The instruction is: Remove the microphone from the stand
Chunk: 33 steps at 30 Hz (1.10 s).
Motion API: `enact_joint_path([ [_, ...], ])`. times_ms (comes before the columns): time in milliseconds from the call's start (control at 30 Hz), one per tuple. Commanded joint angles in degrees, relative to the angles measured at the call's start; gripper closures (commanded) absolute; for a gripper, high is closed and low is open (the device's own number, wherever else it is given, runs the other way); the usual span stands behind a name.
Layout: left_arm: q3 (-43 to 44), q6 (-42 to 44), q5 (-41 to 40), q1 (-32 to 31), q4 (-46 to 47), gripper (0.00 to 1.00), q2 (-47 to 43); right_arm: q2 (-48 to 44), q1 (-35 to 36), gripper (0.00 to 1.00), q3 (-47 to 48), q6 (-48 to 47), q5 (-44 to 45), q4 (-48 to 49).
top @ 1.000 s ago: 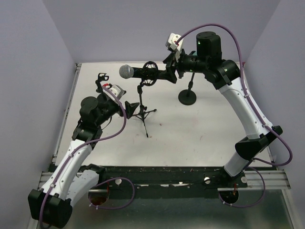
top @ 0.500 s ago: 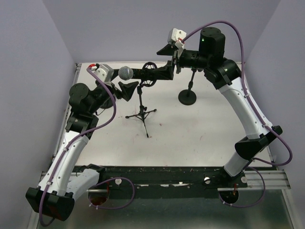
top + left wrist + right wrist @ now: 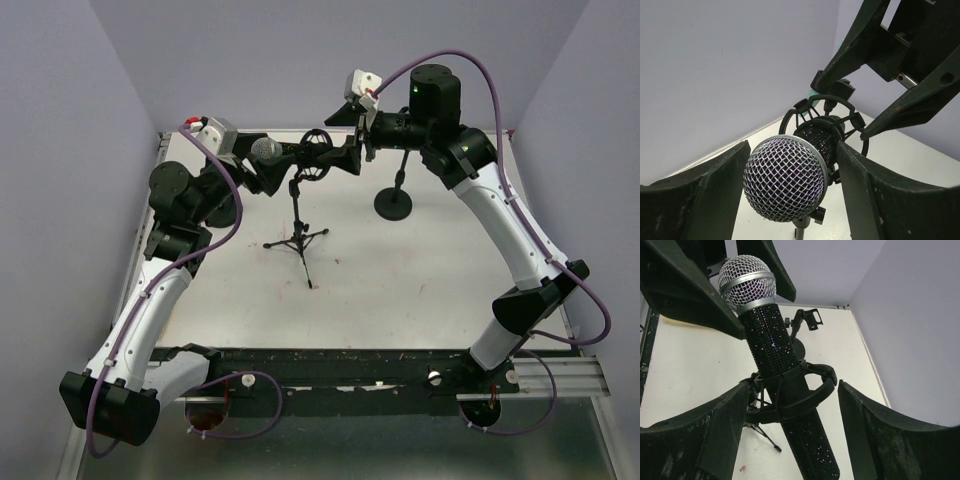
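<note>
Silver mesh may slip from my left gripper [image 3: 792, 147], whose jaws flank the microphone [image 3: 785, 177] head closely; whether they pinch I cannot tell. Tugging sideways against the shock mount [image 3: 822, 387] could topple the tripod stand [image 3: 297, 225]. Sparkly black, the body lies level in that mount, and my right gripper [image 3: 792, 387] gapes around its tail, touching nothing
</note>
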Motion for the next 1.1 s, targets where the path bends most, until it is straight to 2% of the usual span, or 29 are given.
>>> enact_joint_path([
  [0, 2.75, 0.59, 8.84, 0.85, 0.23, 0.43, -0.33, 0.02, 0.63, 0.21, -0.96, -1.51, -1.56, -0.96],
  [167, 4.33, 1.57, 12.29, 2.69, -4.7, 0.71, -1.47, 0.45, 1.15, 0.2, -1.05, -3.88, 0.02, -2.37],
  [233, 5.12, 1.21, 12.21, 4.27, -5.49, 0.85, -2.0, 0.54, 1.42, 0.2, -1.22, -4.77, 0.64, -2.64],
  [267, 5.82, 0.6, 12.03, 5.24, -5.93, 0.87, -2.18, 0.63, 1.59, 0.21, -1.14, -4.85, 0.99, -2.64],
  [367, 9.25, -4.13, 14.39, 10.23, -5.94, 0.87, -1.83, 1.07, 1.68, 0.21, -0.87, -5.2, 1.87, -3.25],
  [500, 16.1, -13.54, 25.19, 17.18, -4.18, 0.87, 0.81, 1.68, 1.77, 0.21, -1.31, -5.21, 3.62, -3.34],
  [600, 18.57, -14.78, 27.05, 19.74, -4.0, 0.87, 1.16, 1.77, 1.86, 0.21, -1.31, -4.25, 4.33, -2.2],
  [867, 12.0, -16.1, 27.5, 20.1, 1.0, 0.89, 1.16, 3.62, 1.86, 0.2, 6.06, 2.08, -2.87, 2.2],
  [1067, 10.22, -17.85, 25.92, 19.31, 6.19, 0.96, 3.62, 4.23, 2.12, 0.14, 10.29, 4.46, -6.13, 1.41],
])
